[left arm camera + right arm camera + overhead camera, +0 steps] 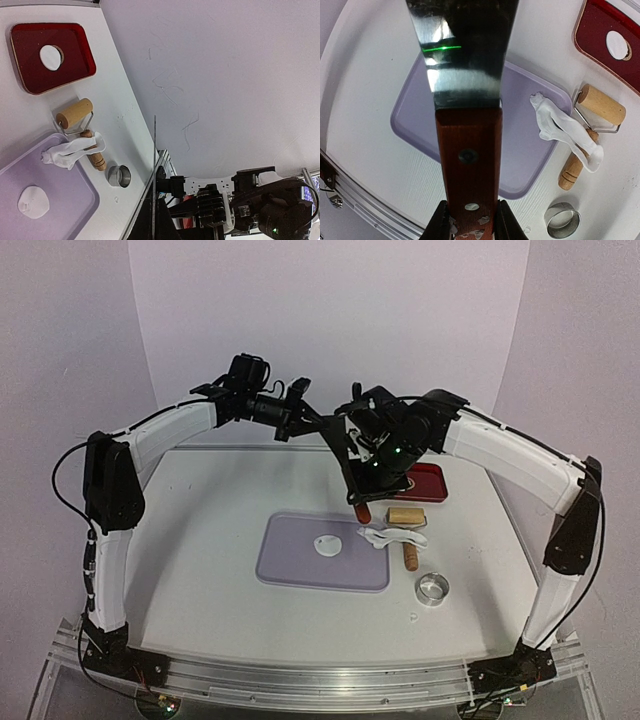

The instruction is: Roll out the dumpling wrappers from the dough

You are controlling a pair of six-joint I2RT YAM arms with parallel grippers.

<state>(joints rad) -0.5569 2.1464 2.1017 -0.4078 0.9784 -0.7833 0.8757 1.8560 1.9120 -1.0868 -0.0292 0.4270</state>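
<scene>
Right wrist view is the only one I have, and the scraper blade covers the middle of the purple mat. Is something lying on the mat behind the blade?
Observer: Yes. Behind your scraper, one round white dumpling wrapper lies flat near the middle of the purple mat, apart from the ragged dough scrap.
Operator: Thank you. I also cannot see the left gripper. Where is it?
Observer: The left gripper hangs high in the air over the far part of the table. It is shut, and it holds the scraper by the end of its blade.
</scene>
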